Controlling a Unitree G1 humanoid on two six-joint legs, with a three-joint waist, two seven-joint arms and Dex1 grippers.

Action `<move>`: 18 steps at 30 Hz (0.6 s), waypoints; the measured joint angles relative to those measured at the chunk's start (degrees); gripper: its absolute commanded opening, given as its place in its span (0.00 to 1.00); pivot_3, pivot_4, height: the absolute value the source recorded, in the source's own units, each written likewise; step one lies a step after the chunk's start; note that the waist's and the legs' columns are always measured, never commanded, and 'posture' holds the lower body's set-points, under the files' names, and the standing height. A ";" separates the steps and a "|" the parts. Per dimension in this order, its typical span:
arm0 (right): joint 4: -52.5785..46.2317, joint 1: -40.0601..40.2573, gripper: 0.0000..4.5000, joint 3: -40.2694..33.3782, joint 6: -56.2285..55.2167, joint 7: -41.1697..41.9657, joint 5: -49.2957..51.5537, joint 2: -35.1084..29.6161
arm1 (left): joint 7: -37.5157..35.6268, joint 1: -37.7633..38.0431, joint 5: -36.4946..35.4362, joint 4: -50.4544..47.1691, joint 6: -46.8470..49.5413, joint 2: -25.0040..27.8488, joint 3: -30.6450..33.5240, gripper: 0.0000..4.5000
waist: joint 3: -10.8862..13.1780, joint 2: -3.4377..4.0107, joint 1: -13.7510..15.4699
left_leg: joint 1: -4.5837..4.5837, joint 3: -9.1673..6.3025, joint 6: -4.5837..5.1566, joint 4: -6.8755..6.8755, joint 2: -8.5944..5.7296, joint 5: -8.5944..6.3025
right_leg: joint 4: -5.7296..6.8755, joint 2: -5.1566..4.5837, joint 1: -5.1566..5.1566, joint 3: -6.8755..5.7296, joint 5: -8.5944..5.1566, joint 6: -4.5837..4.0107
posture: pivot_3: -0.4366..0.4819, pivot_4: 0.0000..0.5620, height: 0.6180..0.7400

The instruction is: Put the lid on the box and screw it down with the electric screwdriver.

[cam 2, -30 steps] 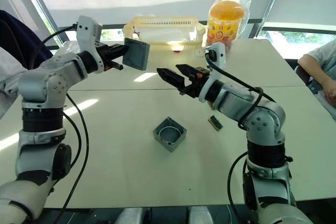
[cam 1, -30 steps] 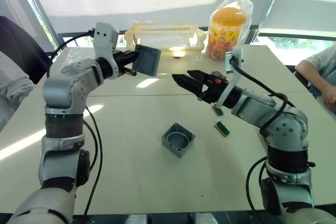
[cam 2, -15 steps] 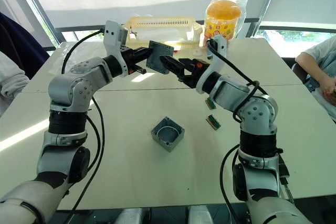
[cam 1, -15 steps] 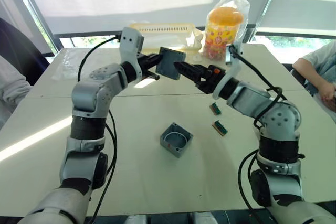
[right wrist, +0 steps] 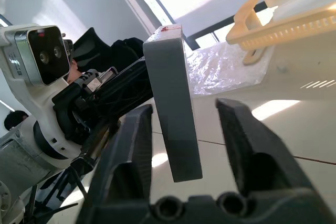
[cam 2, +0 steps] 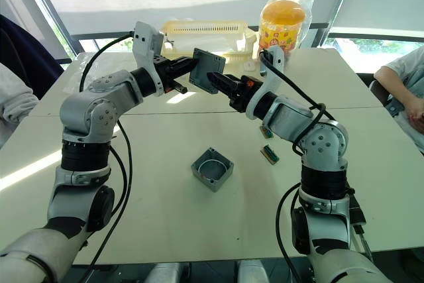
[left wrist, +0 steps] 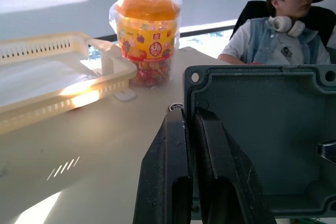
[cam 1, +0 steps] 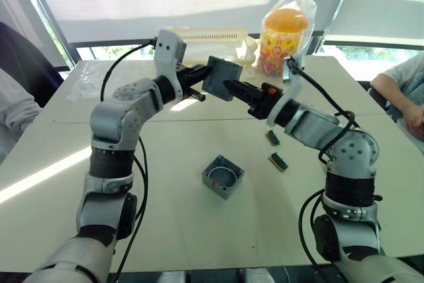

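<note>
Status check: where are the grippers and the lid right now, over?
Left gripper shut on lid, held in the air. Right gripper open, jaws either side of the lid's edge. Box on table, open, nothing over it.

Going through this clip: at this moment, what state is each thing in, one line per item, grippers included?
Lid: held up in the air, on edge, between the two grippers.
Left gripper: shut on the lid's rim.
Right gripper: open, one finger on each side of the lid, not yet closed.
Box: on the table, open side up, uncovered.
Snack jar: upright, wrapped in a clear bag.
</note>
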 measured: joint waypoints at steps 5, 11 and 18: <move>0.18 1.05 0.04 -0.01 -0.02 1.14 -0.33 -0.29 | -0.17 0.18 0.20 -0.01 -0.01 0.44 -1.07 0.00 | 0.01 0.01 0.02 | 0.00 0.00 0.00 -0.01 0.00 0.00 | -0.01 0.00 0.00 0.00 0.00 0.00 | 0.48 0.27 1.00; 0.16 1.54 0.04 -0.03 -0.19 1.82 -0.33 -0.43 | -0.65 0.18 0.19 0.06 -0.05 0.64 -1.25 0.00 | 0.01 0.01 0.01 | 0.00 -0.01 0.00 -0.01 0.00 0.00 | -0.01 0.01 0.00 0.00 0.00 0.00 | 0.48 0.27 1.00; -0.99 2.89 0.66 0.41 -0.92 5.22 -0.89 -1.24 | -1.54 0.18 0.22 0.34 -0.18 0.93 -1.58 0.00 | 0.01 0.02 0.02 | 0.00 -0.01 0.00 -0.02 0.00 0.00 | -0.02 0.01 0.00 0.00 0.00 0.00 | 0.48 0.27 1.00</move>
